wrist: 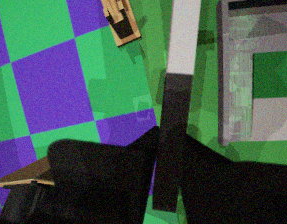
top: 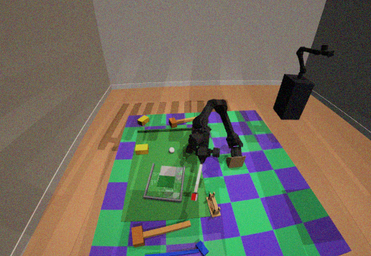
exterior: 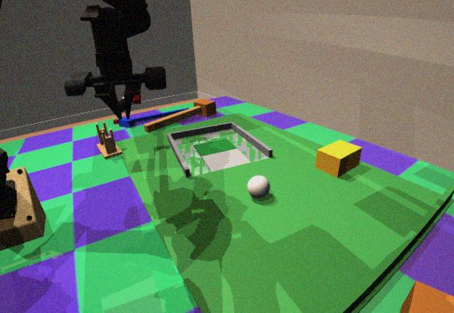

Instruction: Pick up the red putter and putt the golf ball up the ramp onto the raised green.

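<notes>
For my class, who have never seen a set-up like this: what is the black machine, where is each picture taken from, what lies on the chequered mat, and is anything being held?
The black machine is a jointed robot arm ending in a two-fingered gripper. One picture looks down from above, one from low at the side, one from the arm's wrist. On the green-and-purple chequered mat lie a white golf ball, a walled raised green, yellow blocks, wooden mallets and a small wooden stand. The gripper is shut on the dark handle of the red-headed putter, which is lifted.
</notes>
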Available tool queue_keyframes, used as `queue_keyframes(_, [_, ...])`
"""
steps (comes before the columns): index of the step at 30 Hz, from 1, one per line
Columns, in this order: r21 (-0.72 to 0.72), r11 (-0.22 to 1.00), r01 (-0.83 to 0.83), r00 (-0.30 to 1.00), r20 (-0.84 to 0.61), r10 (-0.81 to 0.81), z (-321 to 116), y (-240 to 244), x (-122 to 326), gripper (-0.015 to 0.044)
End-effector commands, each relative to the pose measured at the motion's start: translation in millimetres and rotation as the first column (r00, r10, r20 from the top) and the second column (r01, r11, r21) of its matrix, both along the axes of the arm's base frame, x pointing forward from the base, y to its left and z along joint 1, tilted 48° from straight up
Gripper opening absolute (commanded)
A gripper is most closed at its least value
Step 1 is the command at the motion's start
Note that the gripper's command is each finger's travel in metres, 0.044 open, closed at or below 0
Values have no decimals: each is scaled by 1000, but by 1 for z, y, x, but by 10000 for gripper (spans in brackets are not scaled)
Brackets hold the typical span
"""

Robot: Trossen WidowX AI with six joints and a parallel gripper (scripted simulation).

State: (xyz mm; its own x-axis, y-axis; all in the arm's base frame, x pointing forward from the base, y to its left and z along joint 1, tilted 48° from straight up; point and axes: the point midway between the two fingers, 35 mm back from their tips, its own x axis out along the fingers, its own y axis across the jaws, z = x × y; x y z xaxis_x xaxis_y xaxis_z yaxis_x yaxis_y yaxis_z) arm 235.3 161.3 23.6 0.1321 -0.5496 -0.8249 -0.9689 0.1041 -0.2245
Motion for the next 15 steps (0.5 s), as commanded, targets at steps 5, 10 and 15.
queue_keyframes(5, [26, 983, 184, 970, 159, -186, 39, -28, 6, 0])
queue_keyframes(10, [61, 952, 300, 916, 261, -306, 64, -48, 8, 0])
queue_keyframes(15, [109, 907, 406, 836, 357, -417, 88, -69, 7, 0])
